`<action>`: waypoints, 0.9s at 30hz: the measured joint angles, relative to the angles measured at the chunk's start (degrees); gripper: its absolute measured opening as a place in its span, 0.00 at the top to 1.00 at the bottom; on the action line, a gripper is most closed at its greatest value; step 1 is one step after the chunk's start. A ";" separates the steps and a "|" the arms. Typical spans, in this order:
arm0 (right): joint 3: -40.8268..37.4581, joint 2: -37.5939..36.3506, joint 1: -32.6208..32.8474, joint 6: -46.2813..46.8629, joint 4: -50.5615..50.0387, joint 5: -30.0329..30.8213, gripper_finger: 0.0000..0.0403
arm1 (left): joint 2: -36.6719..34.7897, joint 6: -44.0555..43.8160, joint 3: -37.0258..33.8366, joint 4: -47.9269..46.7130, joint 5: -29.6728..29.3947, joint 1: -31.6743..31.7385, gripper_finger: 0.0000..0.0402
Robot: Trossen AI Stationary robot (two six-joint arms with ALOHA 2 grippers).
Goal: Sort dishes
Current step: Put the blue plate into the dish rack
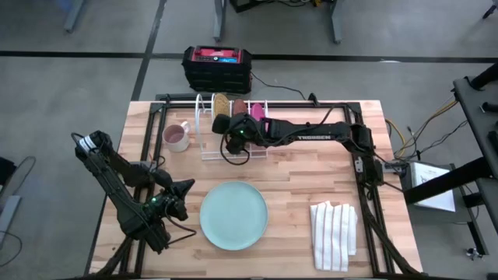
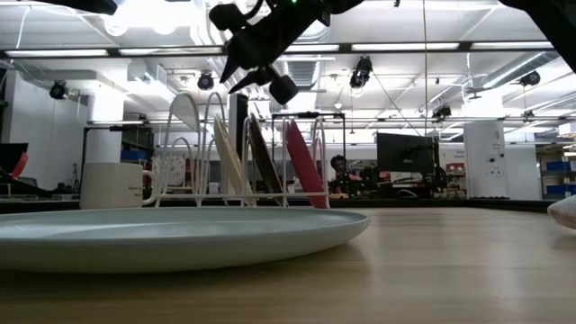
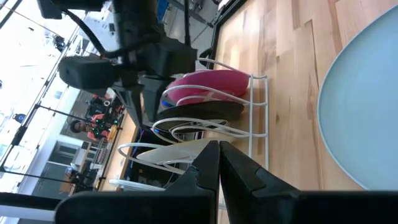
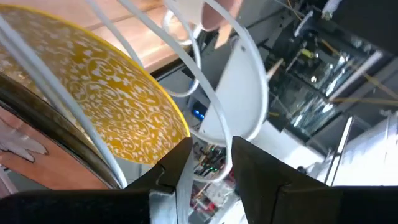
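1. Pale wood counter (image 1: 296,167) lies bare between the teal-blue plate (image 1: 233,215) at the near edge and the wire rack (image 1: 226,128) farther back.
2. The yellow plate (image 2: 227,162), orange-brown plate (image 2: 264,160) and pink plate (image 2: 306,166) stand in the rack.
3. The right hand (image 1: 226,124) hangs over the rack, fingers narrowly parted, gripping nothing.
4. The left hand (image 1: 183,190) waits pinched together beside the teal plate.
5. The high view shows the mug (image 1: 176,137) and striped cloth (image 1: 334,225).
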 joint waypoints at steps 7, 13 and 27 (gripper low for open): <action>0.00 -2.03 0.01 9.45 0.32 4.69 0.77 | 0.00 0.00 0.00 0.01 0.00 0.00 1.00; 0.00 -2.76 0.11 33.85 0.11 18.54 0.81 | 0.00 0.00 0.00 0.01 -0.02 -0.01 1.00; 0.00 -15.87 0.77 92.98 -33.58 14.53 0.92 | 0.00 -0.19 0.00 1.28 -0.63 0.85 1.00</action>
